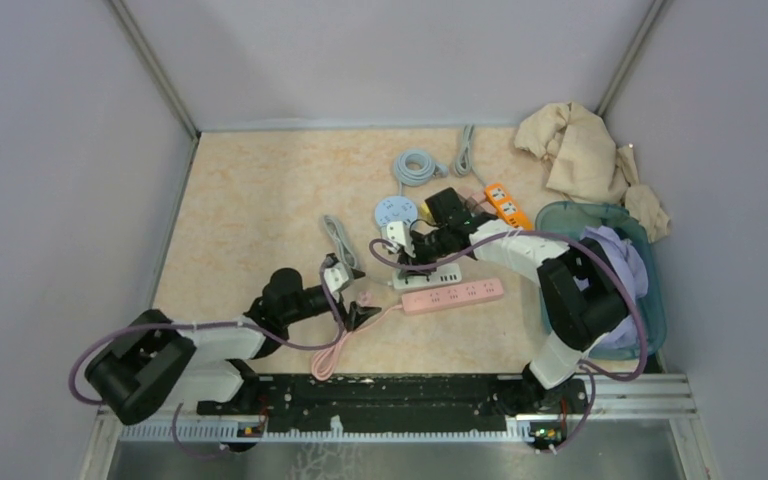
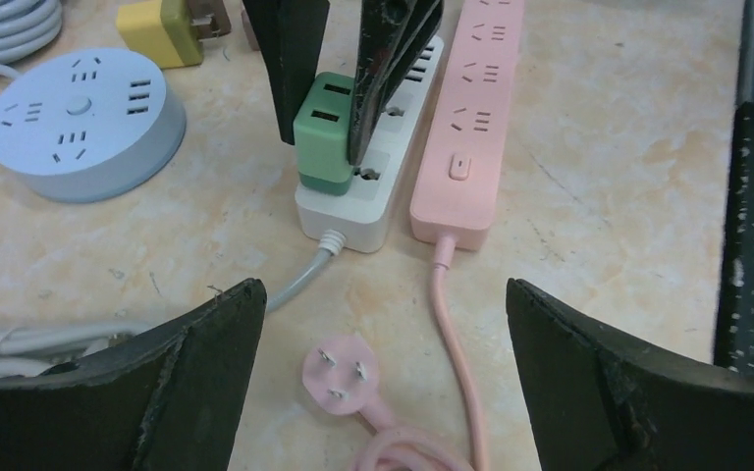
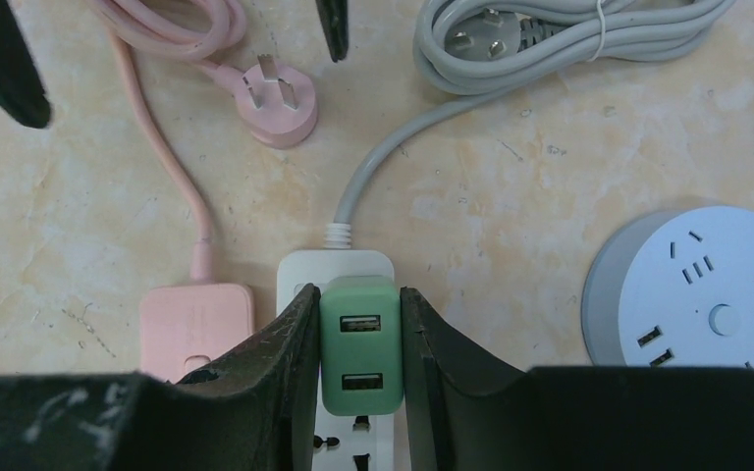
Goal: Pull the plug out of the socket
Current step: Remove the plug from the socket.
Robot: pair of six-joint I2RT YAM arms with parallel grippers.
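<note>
Beige stone-look worktop [image 1: 260, 200], cords all over it. Nearest the arm bases, the left tool [image 1: 352, 296] hangs with its jaws spread wide and nothing in them, over the loose pink plug [image 2: 342, 373], so it's not helping anything yet. Just past that lies the white strip [image 2: 349, 211] with the pink strip [image 2: 461, 128] right alongside. The green plug [image 3: 360, 353] is in the white strip's end socket, by its cable, and looks fully seated. From above, the right tool [image 3: 359, 299] is clenched on the plug's two flat sides.

My worry: nothing pins the white strip down. If the right tool just lifts, I'd bet the whole strip comes up with the plug instead of letting go, and it could drag its cable and knock the pink strip. Those sides look smooth too, so the pads might slide off under a hard pull. Pulling at a tilt could bind the prongs. Further back, the round blue socket [image 2: 79, 123] is well apart, so probably safe
</note>
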